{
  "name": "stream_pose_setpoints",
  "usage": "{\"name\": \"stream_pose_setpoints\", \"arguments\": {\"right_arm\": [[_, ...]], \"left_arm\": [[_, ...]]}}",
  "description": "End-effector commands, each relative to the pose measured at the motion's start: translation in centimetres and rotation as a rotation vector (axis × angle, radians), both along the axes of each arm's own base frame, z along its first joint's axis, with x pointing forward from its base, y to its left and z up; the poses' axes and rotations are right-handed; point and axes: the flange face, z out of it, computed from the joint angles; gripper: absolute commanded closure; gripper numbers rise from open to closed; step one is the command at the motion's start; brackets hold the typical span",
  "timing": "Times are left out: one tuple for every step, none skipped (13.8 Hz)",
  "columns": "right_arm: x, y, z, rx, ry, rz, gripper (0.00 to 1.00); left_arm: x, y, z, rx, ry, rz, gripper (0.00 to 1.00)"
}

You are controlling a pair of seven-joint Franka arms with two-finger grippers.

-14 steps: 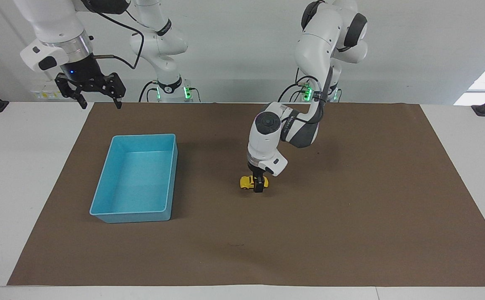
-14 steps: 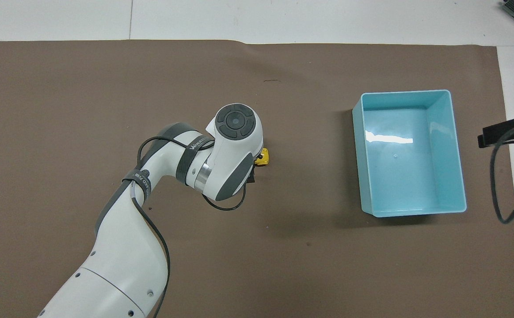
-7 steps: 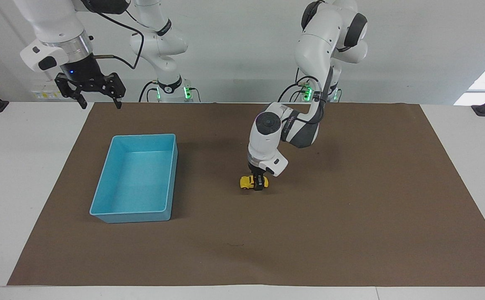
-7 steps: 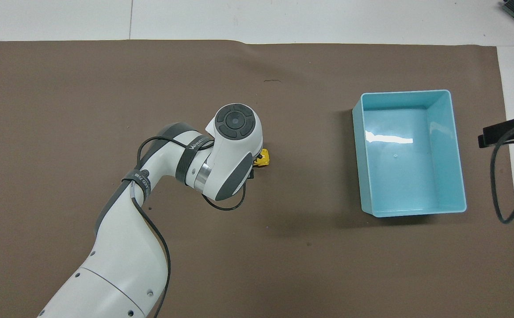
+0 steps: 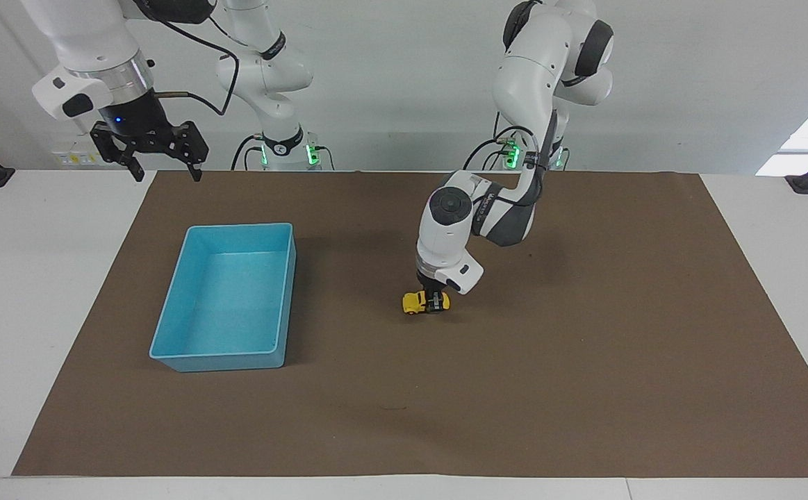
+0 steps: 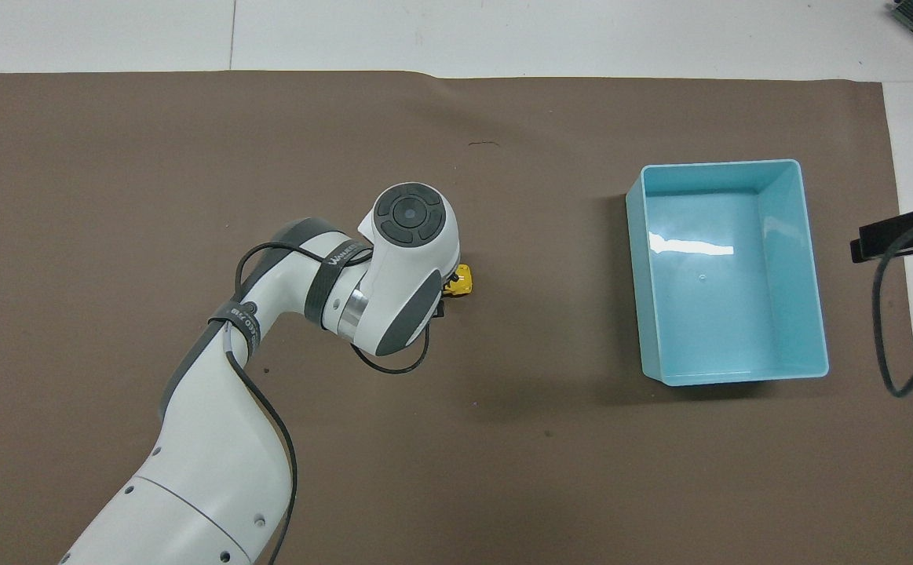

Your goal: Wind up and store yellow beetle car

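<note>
Left gripper (image 5: 435, 303) of mine is down at the mat (image 5: 584, 361), fingers clamped on the yellow beetle car (image 5: 417, 303), gripping it at the end that points toward my left arm's end of the table. Facing view: car sits about mid-mat, its other end sticking out from the fingers toward the blue tray (image 5: 167, 340). Can't tell whether the wheels touch the mat or sit just off it. Car is well apart from the tray, which lies toward my right arm's end of the table, and nothing shows inside the tray. My right gripper (image 5: 164, 167) hangs in the air over the mat's side edge, beside the tray, fingers spread wide, holding nothing; that arm waits. White table (image 5: 28, 278) shows around the mat.

Overhead view: my left wrist covers most of the grasp, so the left gripper (image 6: 442, 301) shows only as a dark bit under the wrist housing. Just one end of the yellow beetle car (image 6: 463, 281) peeks out beside the wrist, on the side toward the blue tray (image 6: 813, 298). Tray is apart from the car, interior bare with a light glare. Right gripper (image 6: 892, 239) shows as a black piece at the frame edge just past the tray, with a cable looping below it. Mat (image 6: 189, 157) covers most of the table (image 6: 503, 31).
</note>
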Motion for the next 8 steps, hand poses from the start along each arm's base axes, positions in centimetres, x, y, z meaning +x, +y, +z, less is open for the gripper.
{"name": "stream_pose_setpoints", "arguments": {"right_arm": [[-0.6,-0.4,0.1,0.007,-0.01,0.014,0.0],[-0.6,-0.4,0.1,0.005,-0.009,0.014,0.0],[-0.6,-0.5,0.1,0.007,-0.009,0.013,0.0],[-0.6,-0.4,0.1,0.007,-0.009,0.014,0.0],[-0.6,-0.4,0.1,0.005,-0.009,0.014,0.0],[-0.6,-0.4,0.1,0.005,-0.009,0.014,0.0],[-0.6,-0.4,0.1,0.007,-0.01,0.014,0.0],[-0.6,-0.4,0.1,0.005,-0.01,0.014,0.0]], "left_arm": [[0.6,3.2,-1.9,0.019,0.035,-0.003,0.72],[0.7,3.7,-2.1,0.021,0.038,0.0,0.72],[1.0,4.4,-2.3,0.024,0.044,0.008,0.72],[1.2,5.2,-2.6,0.028,0.049,0.011,0.72],[1.1,5.7,-2.8,0.032,0.056,-0.002,0.72],[1.0,6.5,-2.9,0.034,0.061,-0.004,0.72],[0.7,7.0,-2.5,0.034,0.062,-0.012,0.72],[0.7,7.7,-2.1,0.034,0.063,-0.018,0.72]]}}
